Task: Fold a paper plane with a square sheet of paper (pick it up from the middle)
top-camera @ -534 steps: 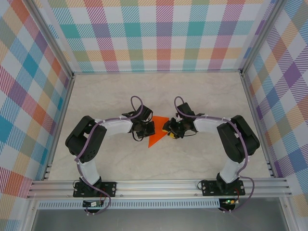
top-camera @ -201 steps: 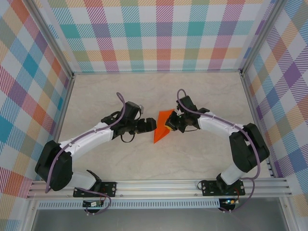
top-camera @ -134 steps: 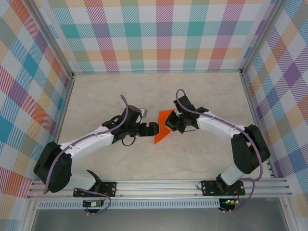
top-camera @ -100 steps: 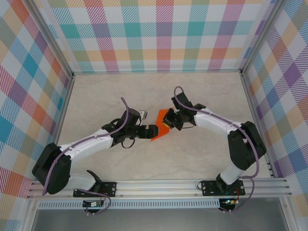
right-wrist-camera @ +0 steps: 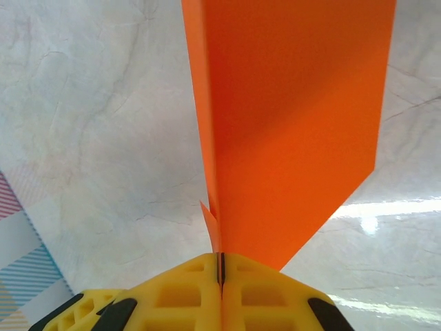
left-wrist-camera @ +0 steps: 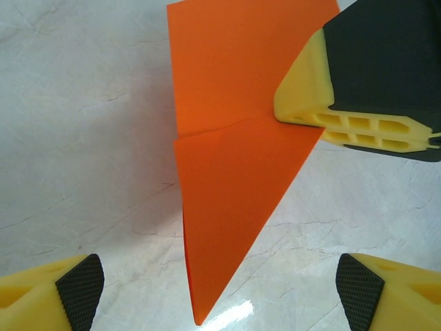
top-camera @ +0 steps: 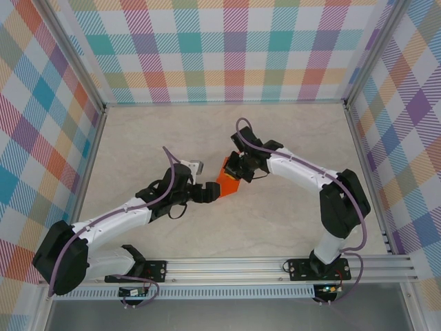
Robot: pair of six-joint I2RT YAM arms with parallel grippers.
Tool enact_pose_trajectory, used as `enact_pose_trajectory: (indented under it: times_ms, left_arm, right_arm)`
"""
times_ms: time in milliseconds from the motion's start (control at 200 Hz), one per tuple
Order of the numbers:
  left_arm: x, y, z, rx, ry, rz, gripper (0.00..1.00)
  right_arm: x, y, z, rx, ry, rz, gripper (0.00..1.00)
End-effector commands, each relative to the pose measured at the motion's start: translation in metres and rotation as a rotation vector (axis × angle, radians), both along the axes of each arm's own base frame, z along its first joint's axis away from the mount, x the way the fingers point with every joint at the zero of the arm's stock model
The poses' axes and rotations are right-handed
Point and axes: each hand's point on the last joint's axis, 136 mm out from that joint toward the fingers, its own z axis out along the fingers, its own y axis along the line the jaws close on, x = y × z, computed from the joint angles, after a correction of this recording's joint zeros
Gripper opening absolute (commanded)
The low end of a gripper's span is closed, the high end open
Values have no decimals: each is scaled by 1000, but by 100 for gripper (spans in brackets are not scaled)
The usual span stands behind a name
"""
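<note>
The orange sheet of paper (top-camera: 225,183) is folded into a pointed wedge with a crease across it. My right gripper (top-camera: 235,170) is shut on its wide end, and the yellow fingers (right-wrist-camera: 221,276) pinch the folded edge of the paper (right-wrist-camera: 296,124). In the left wrist view the paper (left-wrist-camera: 234,158) hangs with its tip pointing toward me, and the right gripper's fingers (left-wrist-camera: 324,110) clamp its right side. My left gripper (top-camera: 211,192) stands open just left of the tip. Its pads (left-wrist-camera: 79,289) sit wide apart on either side and do not touch the paper.
The pale marbled table (top-camera: 275,221) lies under both arms, ringed by a metal frame and plaid walls (top-camera: 227,48). Both arms reach inward and meet near the table's middle.
The right gripper has carried the paper a little left and farther back, turning it so it looks shorter from above. The left gripper has shifted slightly nearer and has opened.
</note>
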Motion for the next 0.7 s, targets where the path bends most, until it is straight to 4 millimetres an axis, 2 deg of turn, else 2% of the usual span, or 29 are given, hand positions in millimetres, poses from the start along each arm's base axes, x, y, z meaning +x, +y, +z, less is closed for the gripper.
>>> enact_pose_trajectory:
  times_ms: [0,160,275,350,520,695]
  left_arm:
    - [-2,-10,8,-23,-51,-58,89]
    - [-3,-15,12,-44,-70,-83,89]
    - [-3,-18,14,-50,-80,-93,88]
    - [-2,-21,14,-54,-83,-101,89]
    - [-2,-33,7,-35,-82,-145,87]
    - [-2,-50,-17,36,-87,-233,79]
  right_arm:
    - [-4,-27,7,-159,-35,-47,0]
    - [-3,-52,27,-265,-106,-101,0]
    - [-3,-57,35,-264,-134,-125,0]
    - [-5,-54,26,-233,-105,-136,0]
    - [-9,-38,-9,-97,32,-175,0]
    - [-10,-36,-31,-9,127,-241,0]
